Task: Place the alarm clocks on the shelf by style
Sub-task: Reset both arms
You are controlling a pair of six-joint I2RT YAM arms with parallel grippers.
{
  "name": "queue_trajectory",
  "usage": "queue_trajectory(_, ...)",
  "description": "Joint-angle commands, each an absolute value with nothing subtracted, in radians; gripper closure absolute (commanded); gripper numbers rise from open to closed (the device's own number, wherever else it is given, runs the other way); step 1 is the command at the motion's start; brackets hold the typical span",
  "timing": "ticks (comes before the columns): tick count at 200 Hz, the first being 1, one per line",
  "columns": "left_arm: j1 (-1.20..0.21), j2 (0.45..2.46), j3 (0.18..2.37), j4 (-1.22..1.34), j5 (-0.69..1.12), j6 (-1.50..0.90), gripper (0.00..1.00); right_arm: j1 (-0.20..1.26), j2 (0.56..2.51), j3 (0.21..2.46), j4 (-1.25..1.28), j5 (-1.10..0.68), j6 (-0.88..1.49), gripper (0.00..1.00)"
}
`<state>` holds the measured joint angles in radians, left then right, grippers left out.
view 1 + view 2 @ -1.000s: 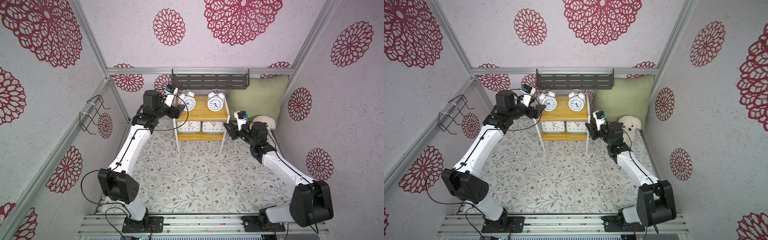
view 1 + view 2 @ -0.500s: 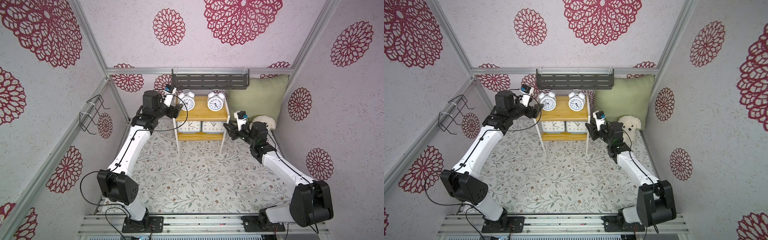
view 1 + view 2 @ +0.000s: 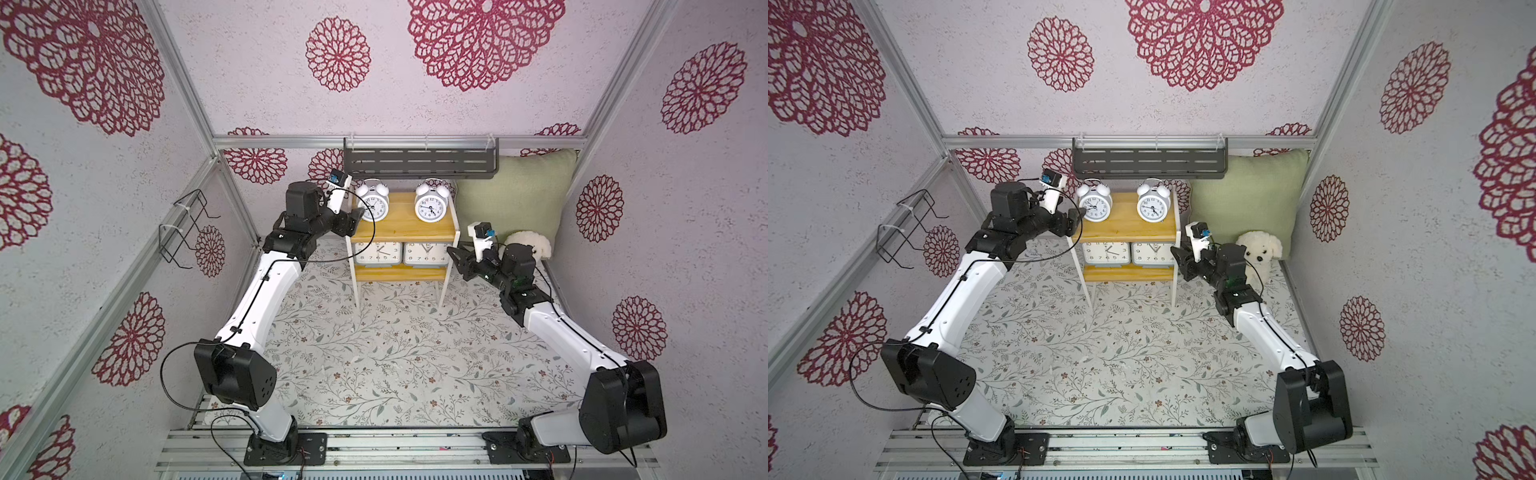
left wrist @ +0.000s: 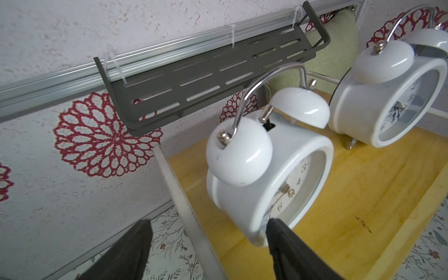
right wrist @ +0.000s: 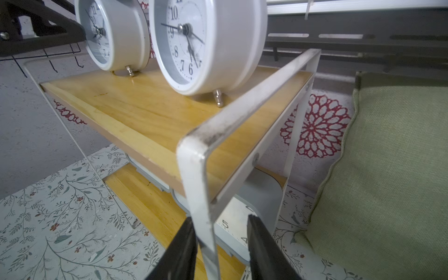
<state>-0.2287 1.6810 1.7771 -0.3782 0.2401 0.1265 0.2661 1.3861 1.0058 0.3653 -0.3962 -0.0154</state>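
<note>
Left twin-bell clock shifted slightly left | white twin-bell clocks (image 3: pixel 372 206) upright, faces nearward | left pincer (image 4: pixel 208 220) apart | right pincer (image 5: pixel 220 218) apart, astride shelf (image 5: pixel 145 109) frame

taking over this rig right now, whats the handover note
Left gripper: open, empty. Its fingers straddle the shelf's side frame, and one sits at the left twin-bell clock's lower rim; I cannot tell if it touches.
Right gripper: open, empty. Its fingers are either side of the shelf's front right frame leg.
Things: the left and right twin-bell clock are on the top board, and the grey rectangular clocks are on the lower board. All are upright.
Done: the sorting by style looks complete.
Left: probably just backing both arms off without bumping the shelf.
</note>
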Motion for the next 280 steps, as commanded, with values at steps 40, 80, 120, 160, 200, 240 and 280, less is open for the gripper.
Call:
queue_trajectory(40,-0.222,1.619,1.743,-0.347,0.246,0.13,0.16,0.262,1.365,1.037,0.385,-0.394,-0.011,0.57)
queue_trajectory(80,-0.222,1.539,1.674,-0.31,0.239,0.13,0.12,0.262,1.339,1.013,0.394,-0.376,-0.014,0.39)
queue_trajectory(120,-0.221,1.402,1.521,-0.237,0.177,0.12,0.08,0.26,1.289,0.971,0.397,-0.343,-0.023,0.25)
queue_trajectory(160,-0.206,1.279,1.351,-0.169,0.101,0.093,0.03,0.261,1.198,0.864,0.458,-0.268,-0.014,0.2)
queue_trajectory(200,-0.196,1.17,1.163,-0.044,0.007,0.041,0.0,0.261,1.095,0.721,0.553,-0.137,-0.009,0.17)
queue_trajectory(240,-0.178,1.128,1.025,0.031,-0.107,-0.017,0.03,0.259,1.042,0.615,0.589,0.043,0.006,0.16)
queue_trajectory(280,-0.153,1.125,0.838,0.197,-0.367,-0.092,0.03,0.255,1.04,0.499,0.655,0.204,0.011,0.12)
